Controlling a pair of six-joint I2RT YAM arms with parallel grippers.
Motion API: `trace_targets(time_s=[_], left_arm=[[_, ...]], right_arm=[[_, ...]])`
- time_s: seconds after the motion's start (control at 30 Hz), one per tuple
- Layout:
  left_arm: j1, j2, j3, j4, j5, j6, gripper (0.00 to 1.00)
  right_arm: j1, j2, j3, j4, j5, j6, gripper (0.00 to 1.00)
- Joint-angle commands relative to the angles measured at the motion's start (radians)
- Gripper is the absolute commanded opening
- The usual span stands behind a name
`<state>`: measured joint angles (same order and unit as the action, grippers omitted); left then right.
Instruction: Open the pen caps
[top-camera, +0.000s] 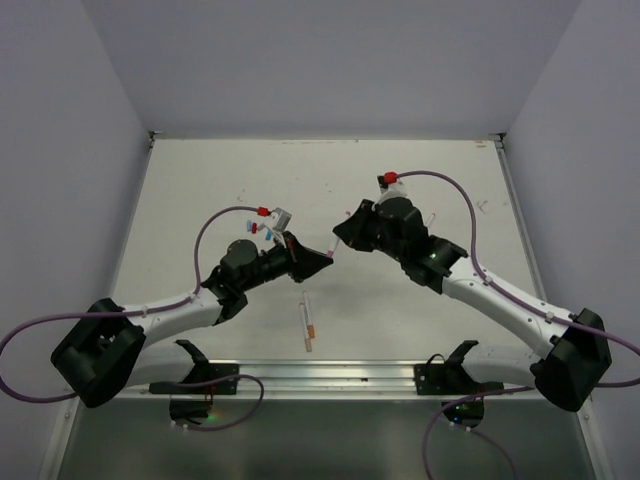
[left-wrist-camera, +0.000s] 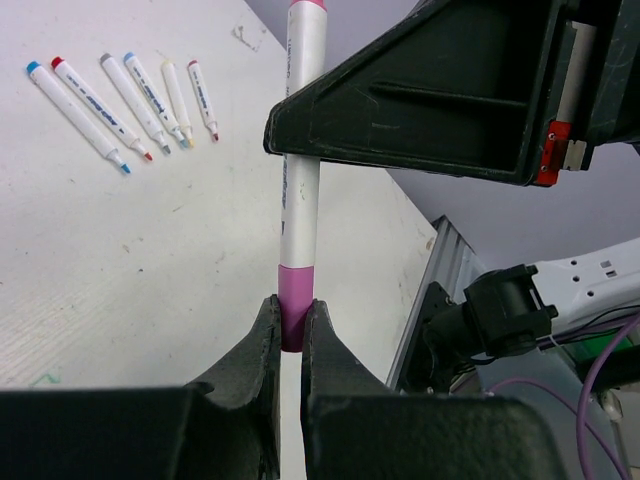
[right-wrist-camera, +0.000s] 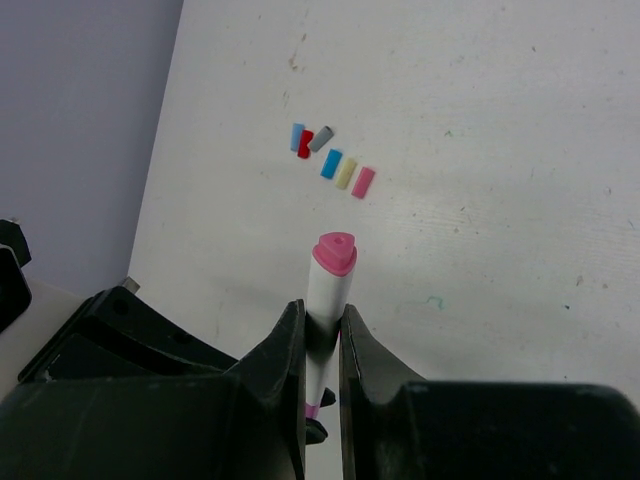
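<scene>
A white-barrelled pen (left-wrist-camera: 301, 200) hangs in the air between my two grippers. My left gripper (left-wrist-camera: 292, 305) is shut on its pink cap (left-wrist-camera: 296, 290), which still sits on the barrel. My right gripper (right-wrist-camera: 322, 312) is shut on the white barrel (right-wrist-camera: 328, 285), just below the pen's other pink end (right-wrist-camera: 335, 252). In the top view the left gripper (top-camera: 322, 257) and right gripper (top-camera: 345, 228) meet tip to tip above the table's middle. Several loose pen caps (right-wrist-camera: 330, 160) in blue, red, grey, yellow and pink lie in a cluster on the table.
Several uncapped pens (left-wrist-camera: 130, 100) lie side by side in a row. Two other pens with orange ends lie side by side near the front rail (top-camera: 320, 375). Purple cables (top-camera: 215, 225) loop over both arms. Walls close the table (top-camera: 320, 170) at the left, right and back.
</scene>
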<state>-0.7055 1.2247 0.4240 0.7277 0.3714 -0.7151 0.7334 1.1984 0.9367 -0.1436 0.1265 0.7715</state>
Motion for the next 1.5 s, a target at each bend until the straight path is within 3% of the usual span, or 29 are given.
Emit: trace_targets(time_s=[0.0, 0.4, 0.67, 0.87, 1.1, 1.17, 1.23, 1.47], left_arm=[[-0.008, 0.009, -0.059, -0.182, 0.070, 0.032, 0.00], [-0.011, 0.016, -0.119, -0.157, 0.058, 0.043, 0.00], [-0.012, 0.021, -0.145, -0.148, 0.041, 0.049, 0.00], [-0.012, 0.084, 0.052, -0.457, -0.133, 0.124, 0.00], [0.000, 0.235, 0.347, -0.726, -0.363, 0.229, 0.00], [0.008, 0.297, 0.427, -0.810, -0.367, 0.249, 0.00], [0.021, 0.321, 0.452, -0.824, -0.420, 0.259, 0.00], [0.112, 0.387, 0.479, -0.803, -0.411, 0.269, 0.00]], right_arm=[[-0.141, -0.042, 0.071, 0.055, 0.321, -0.113, 0.00], [-0.258, -0.065, 0.089, 0.065, 0.410, -0.113, 0.00], [-0.327, -0.065, 0.125, 0.030, 0.380, -0.115, 0.00], [-0.377, -0.047, 0.126, -0.120, 0.314, -0.106, 0.00], [-0.592, 0.093, 0.105, -0.298, 0.164, -0.110, 0.00], [-0.629, 0.130, 0.099, -0.310, 0.124, -0.129, 0.00], [-0.657, 0.183, 0.097, -0.320, 0.102, -0.159, 0.00], [-0.707, 0.302, 0.096, -0.312, 0.114, -0.209, 0.00]])
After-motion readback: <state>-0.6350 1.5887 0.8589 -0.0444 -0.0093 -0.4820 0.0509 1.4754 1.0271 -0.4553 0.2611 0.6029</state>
